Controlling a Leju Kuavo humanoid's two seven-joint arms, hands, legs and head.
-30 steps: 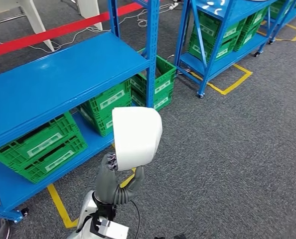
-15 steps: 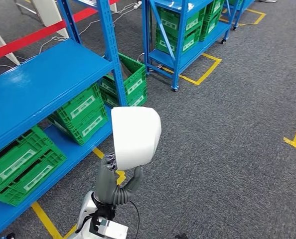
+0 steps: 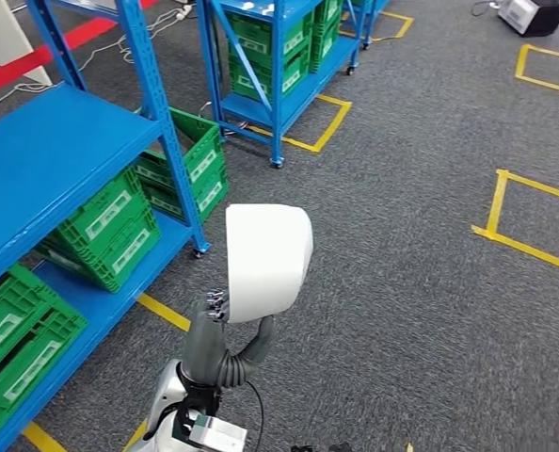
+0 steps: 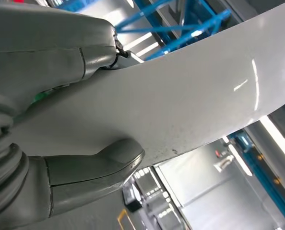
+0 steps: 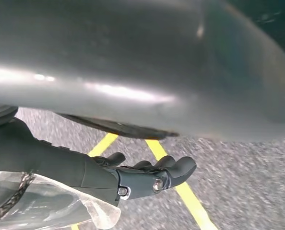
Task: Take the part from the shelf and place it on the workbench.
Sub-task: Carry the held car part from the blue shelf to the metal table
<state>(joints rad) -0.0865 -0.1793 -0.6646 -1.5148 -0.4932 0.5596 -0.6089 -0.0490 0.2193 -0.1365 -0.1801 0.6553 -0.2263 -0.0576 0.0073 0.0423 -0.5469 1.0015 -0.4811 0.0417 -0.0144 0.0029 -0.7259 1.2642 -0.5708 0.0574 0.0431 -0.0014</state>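
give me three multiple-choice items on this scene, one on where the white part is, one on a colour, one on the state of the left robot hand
1. Where is the white part?
A. on the blue shelf
B. held up over the grey floor
C. inside a green crate

2. What colour are the crates on the shelf's lower level?
A. green
B. red
C. yellow

3. What is the left robot hand doing?
A. hanging with nothing in it
B. resting on a crate
C. gripping the white part

Answers:
1 B, the head view shows it above carpet, clear of the blue shelf.
2 A, they are plainly green.
3 C, thumb and fingers clamp its edge in the left wrist view.
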